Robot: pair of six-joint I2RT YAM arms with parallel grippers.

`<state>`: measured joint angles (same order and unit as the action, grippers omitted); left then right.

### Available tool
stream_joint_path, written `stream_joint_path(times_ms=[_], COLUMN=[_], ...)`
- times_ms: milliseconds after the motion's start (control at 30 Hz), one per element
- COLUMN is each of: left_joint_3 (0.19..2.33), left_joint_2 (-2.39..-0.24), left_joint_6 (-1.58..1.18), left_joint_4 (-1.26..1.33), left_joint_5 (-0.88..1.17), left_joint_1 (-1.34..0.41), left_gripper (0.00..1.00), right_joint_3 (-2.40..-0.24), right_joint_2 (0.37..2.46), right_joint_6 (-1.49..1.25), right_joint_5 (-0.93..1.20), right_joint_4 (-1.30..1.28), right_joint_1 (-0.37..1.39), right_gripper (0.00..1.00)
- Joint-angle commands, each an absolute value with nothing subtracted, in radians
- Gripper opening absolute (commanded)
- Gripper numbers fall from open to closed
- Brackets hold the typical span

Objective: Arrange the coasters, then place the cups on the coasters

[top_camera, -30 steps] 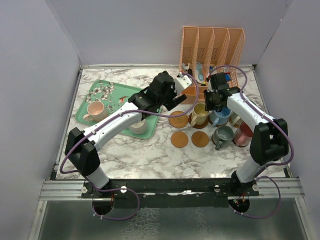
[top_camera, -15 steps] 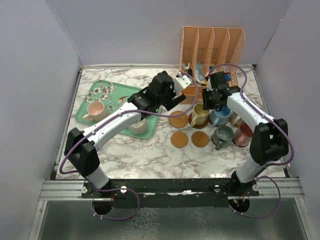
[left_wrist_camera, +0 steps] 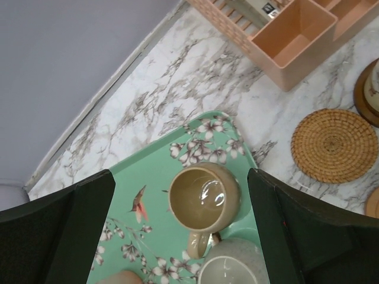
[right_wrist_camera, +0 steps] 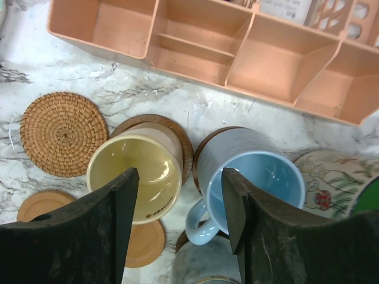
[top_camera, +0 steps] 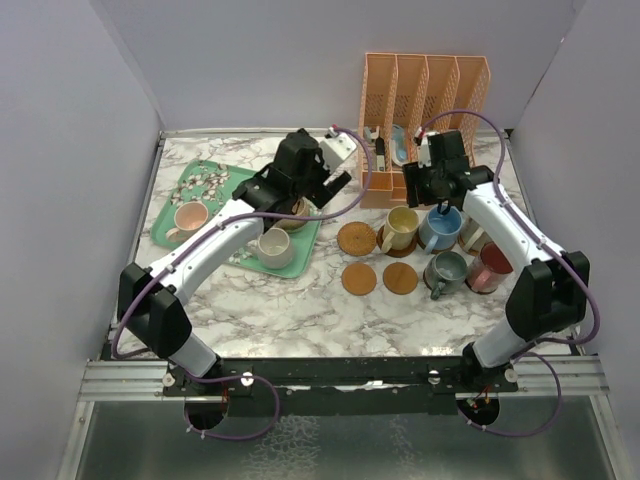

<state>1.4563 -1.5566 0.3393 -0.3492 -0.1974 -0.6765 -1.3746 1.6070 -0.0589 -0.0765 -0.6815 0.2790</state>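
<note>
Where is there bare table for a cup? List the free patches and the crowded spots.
Widest bare marble: the near strip between the arm bases and the tray and coasters. A narrow gap runs between tray and woven coaster. Crowded: the right side, cups packed before the organiser, right pincer above them.

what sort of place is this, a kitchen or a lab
Most likely a lab test cell, not a kitchen: plain grey walls box in a marble-patterned tabletop, two robot arms are bolted to a metal rail, and mugs and coasters look staged.
</note>
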Motion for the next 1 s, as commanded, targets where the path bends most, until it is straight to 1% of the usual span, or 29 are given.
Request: stream_joint_path(times_ms=[0, 233, 567, 667, 767, 967], left_joint_3=[1.445, 1.425, 1.320, 1.309, 1.344, 1.443], left_joint_2=[-1.494, -1.440, -1.337, -1.339, -1.377, -1.509], left_joint_6=[0.304, 0.265, 0.275, 0.365, 0.479, 0.713], left_joint_4=[-0.340, -0.389, -0.462, -0.502, -0.574, -0.744], left_joint_5=[-0.145, -0.009, 0.159, 0.222, 0.289, 0.369], left_joint_1=[-0.589, -0.392, -0.062, 0.048, 0.153, 0.292], left_gripper=[0.99, 0.99, 0.99, 0.99, 0.98, 0.94], right_joint_3=[-1.404, -1.304, -1.096, -1.075, -1.060, -1.034], right_joint_2=[1.524, 1.417, 1.304, 1.269, 1.239, 1.212], right_joint_6=[0.057, 0.195, 0.294, 0.334, 0.345, 0.352], right_joint_5=[-0.035, 0.173, 0.389, 0.472, 0.511, 0.512], right_joint_4=[-0.622, -0.499, -0.356, -0.375, -0.386, -0.379], right_joint_1=[0.275, 0.275, 0.275, 0.275, 0.275, 0.274], right_gripper=[0.60, 0.63, 0.64, 0.64, 0.64, 0.64])
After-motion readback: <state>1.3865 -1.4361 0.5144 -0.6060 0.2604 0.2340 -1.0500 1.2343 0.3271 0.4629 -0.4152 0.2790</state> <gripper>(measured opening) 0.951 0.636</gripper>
